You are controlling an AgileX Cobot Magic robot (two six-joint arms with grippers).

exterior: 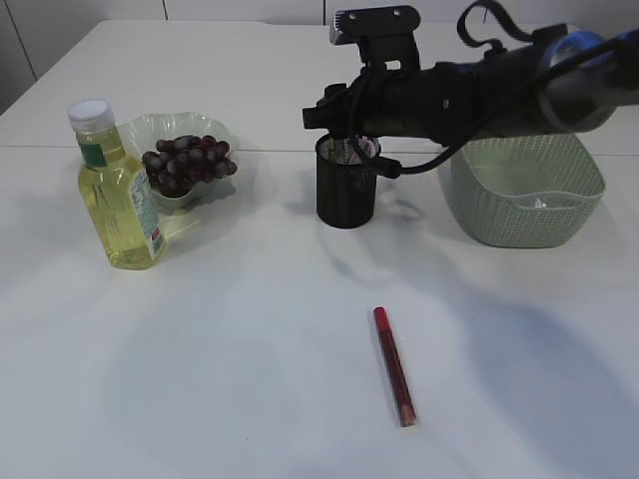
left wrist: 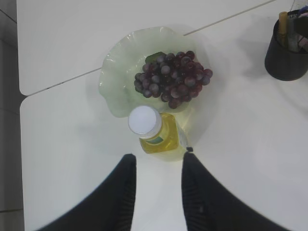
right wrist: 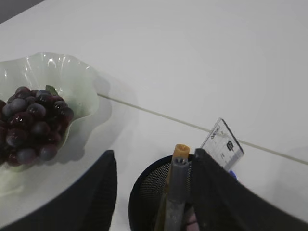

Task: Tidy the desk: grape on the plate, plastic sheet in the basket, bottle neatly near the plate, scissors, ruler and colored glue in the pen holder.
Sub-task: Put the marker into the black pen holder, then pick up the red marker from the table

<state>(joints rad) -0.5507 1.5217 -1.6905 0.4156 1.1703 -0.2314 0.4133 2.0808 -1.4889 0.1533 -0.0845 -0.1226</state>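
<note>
Two grippers: right gripper (right wrist: 151, 190) open above holder (exterior: 346, 195) mid-table toward the far edge, ruler (right wrist: 222, 145) and glue (right wrist: 177, 187) inside; left gripper (left wrist: 159, 166) open, empty, over bottle (exterior: 117, 190). Grapes (exterior: 188, 162) on plate (exterior: 150, 130) near left edge. Basket (exterior: 526, 205) right. Red stick (exterior: 393, 365) lies toward near edge.

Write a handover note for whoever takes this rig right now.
Left tool: open, empty, above the bottle.
Right tool: open over the pen holder, a glue stick between its fingers; grip unclear.
Done: grapes on the plate, bottle beside it, ruler in the holder, something pale in the basket.
Left: red glue stick on the table. Scissors not clearly visible; check the holder.
</note>
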